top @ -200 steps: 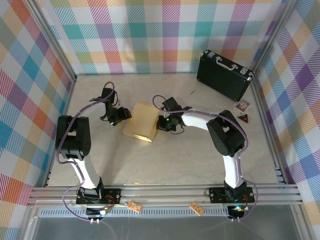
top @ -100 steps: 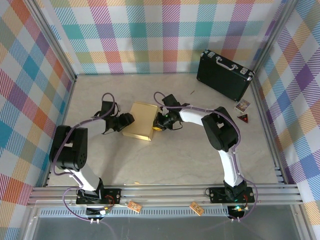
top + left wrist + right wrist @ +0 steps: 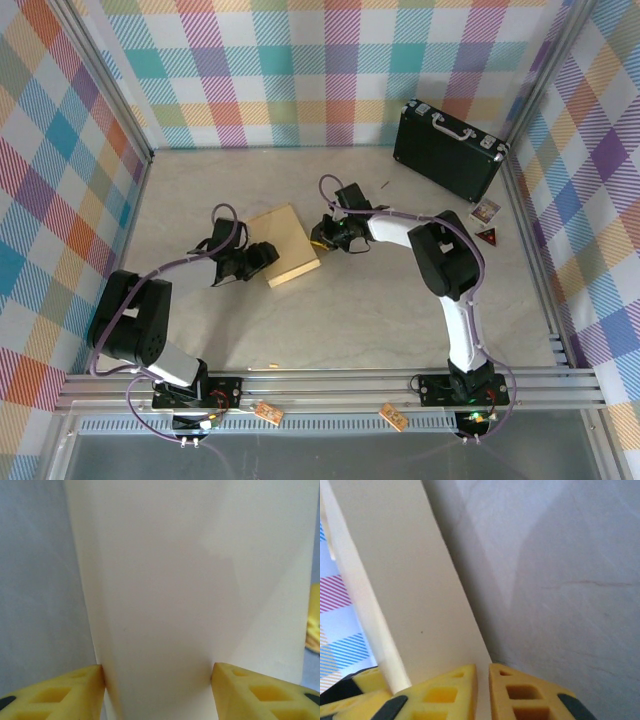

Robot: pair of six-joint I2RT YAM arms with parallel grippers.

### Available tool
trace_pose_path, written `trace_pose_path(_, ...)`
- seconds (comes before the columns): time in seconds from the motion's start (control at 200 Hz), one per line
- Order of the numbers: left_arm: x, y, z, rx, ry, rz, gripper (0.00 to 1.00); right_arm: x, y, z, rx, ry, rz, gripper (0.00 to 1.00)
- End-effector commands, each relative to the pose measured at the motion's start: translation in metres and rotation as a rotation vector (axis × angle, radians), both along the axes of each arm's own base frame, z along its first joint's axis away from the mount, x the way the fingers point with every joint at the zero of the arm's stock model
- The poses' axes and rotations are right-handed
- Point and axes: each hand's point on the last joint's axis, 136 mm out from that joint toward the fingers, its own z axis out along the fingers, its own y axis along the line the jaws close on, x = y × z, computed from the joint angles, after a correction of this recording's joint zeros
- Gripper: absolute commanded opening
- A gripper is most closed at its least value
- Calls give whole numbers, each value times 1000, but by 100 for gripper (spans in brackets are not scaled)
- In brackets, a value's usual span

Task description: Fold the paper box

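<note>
- Nearest the bases, you had one left gripper [image 3: 264, 257] on the near-left edge of the paper box [image 3: 283, 243], its fingers [image 3: 60, 692] open over a pale panel.
- At mid-table, that single box lay tan face up between the two grippers, long axis running near to far, slightly skewed.
- Just right of it, you had one right gripper [image 3: 321, 237] at the box's right edge, jaws a narrow slit with the panel's edge between. The panel passed between them, so by my judgement only the right arm held it.
- At the far right stood one black briefcase [image 3: 448, 150], with two small cards [image 3: 485, 211] nearby.

tan paper box [image 3: 283, 245], plaid walls [image 3: 300, 70]
</note>
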Motion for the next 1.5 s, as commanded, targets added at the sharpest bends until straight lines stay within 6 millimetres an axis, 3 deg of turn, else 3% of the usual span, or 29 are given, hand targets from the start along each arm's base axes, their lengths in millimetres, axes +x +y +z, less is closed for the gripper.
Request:
trace_pose_path(0.0,-33,-18,0,4,87,-153,57,-40,7,25,-47,-58,175,18)
trace_pose_path(0.2,-34,-12,-7,32,99,-144,57,-46,-50,13,-250,-89,179,21)
trace_pose_path(0.51,-32,-9,-4,56,94,-146,56,-92,-66,-6,-245,-16,274,17)
trace_pose_path(0.61,-32,-10,-2,53,93,-152,55,-98,-58,-5,-198,-16,303,16)
trace_pose_path(0.93,-35,-19,-5,3,93,-174,52,-120,15,14,-45,-55,468,16)
trace_pose_path(1.02,-36,-19,-5,6,93,-181,52,-127,25,22,-9,-68,501,16)
trace_pose_path(1.125,-35,-13,-3,51,91,-185,54,-121,13,21,-65,-88,478,17)
trace_pose_path(1.23,-38,4,0,127,116,-164,59,-104,-19,11,-207,-81,409,18)
trace_pose_path(1.39,-27,42,17,245,91,-78,66,-64,-70,11,-307,-88,258,19)
trace_pose_path(1.495,-11,70,32,280,46,24,67,-31,-79,16,-269,-95,200,19)
